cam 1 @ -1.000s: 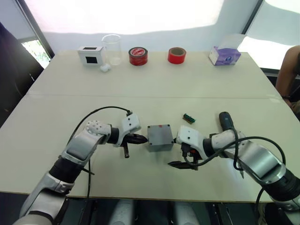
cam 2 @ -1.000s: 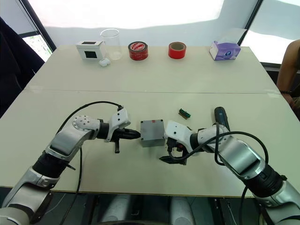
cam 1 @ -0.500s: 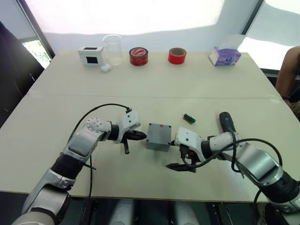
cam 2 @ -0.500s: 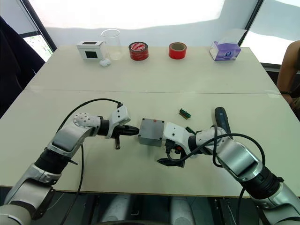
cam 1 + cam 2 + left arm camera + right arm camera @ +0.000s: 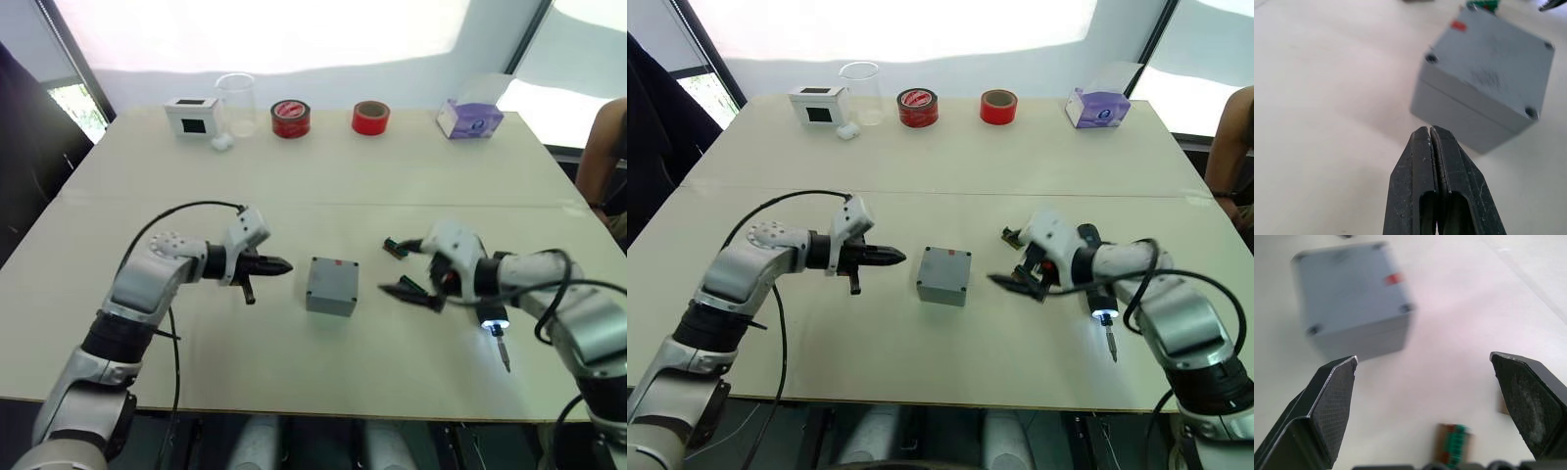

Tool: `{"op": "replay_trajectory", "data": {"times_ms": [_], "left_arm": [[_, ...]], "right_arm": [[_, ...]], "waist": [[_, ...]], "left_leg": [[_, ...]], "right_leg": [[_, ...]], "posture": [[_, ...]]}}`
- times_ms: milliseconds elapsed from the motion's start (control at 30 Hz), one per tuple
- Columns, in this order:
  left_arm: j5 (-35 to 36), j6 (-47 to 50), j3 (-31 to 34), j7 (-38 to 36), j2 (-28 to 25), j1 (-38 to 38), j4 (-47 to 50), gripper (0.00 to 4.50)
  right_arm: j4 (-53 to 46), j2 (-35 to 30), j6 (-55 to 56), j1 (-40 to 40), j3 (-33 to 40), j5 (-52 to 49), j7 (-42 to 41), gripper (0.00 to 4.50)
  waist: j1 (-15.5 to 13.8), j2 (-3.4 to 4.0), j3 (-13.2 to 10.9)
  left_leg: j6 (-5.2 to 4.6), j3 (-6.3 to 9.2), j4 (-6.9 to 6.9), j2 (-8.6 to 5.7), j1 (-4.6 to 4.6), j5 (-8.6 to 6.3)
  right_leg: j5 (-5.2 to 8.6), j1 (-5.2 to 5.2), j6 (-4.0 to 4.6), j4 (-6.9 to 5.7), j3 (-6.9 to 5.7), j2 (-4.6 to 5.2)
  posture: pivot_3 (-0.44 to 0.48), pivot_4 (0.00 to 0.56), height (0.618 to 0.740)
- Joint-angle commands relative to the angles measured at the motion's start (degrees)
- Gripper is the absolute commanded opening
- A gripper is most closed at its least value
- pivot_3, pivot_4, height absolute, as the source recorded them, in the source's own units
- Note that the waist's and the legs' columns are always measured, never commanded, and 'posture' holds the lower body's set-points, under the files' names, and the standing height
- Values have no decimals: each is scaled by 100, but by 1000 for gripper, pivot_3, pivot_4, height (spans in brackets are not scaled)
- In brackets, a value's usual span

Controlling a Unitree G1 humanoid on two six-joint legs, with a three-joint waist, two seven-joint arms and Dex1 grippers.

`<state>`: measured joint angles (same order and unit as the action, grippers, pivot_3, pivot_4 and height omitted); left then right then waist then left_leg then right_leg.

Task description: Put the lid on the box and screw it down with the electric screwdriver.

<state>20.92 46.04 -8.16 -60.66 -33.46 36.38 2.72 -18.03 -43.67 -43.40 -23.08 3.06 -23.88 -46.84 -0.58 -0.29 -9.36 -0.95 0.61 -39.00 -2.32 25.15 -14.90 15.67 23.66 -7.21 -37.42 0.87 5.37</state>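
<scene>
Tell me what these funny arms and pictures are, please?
They belong to a robot. Two pictures come from cameras in its head, looking down at a table. Two come from little cameras on its wrists. The left gripper has its jaws shut and holds nothing. The right gripper has its jaws open and empty. Between them sits a grey box with its lid already on. A black electric screwdriver lies by the right arm, its tip glowing. At the table's far edge are tape rolls, a clear cup and tissues.

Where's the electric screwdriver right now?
The screwdriver lies on the table's right side, under the right arm just behind the right gripper, its lit tip pointing toward the near edge, right of the box.
</scene>
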Motion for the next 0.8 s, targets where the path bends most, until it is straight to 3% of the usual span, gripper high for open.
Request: {"op": "replay_trajectory", "data": {"times_ms": [33,333,433,600,800], "left_arm": [[818,595,498,65,253,332,391,0],[957,449,227,6,156,498,904,0],[986,486,233,50,127,492,1017,0],[857,396,92,106,-7,461,1146,0],[723,217,-96,86,-140,465,1031,0]], "right_arm": [[495,181,117,-379,-121,352,476,4464],[1717,711,692,-397,-333,650,611,4464],[1927,699,862,-316,-316,714,584,3718],[2066,710,972,-334,-372,810,580,1911],[2417,825,1207,-486,-411,983,652,1911]], "waist": [[-11,1,0],[3,2,0],[-7,2,0],[20,2,0],[18,2,0]], "left_leg": [[0,2,1,0,0,0],[25,-5,3,-1,0,14],[23,-4,3,-1,0,13],[22,-4,3,-1,-1,12],[23,-4,3,-1,-1,13]], "right_leg": [[0,0,0,0,-1,0],[0,0,0,5,4,-1],[0,-2,0,6,4,0],[0,-1,0,6,4,-1],[0,-2,0,6,4,-2]], "posture": [[0,150,740],[0,150,740],[0,150,740],[0,150,740],[0,150,740]]}}
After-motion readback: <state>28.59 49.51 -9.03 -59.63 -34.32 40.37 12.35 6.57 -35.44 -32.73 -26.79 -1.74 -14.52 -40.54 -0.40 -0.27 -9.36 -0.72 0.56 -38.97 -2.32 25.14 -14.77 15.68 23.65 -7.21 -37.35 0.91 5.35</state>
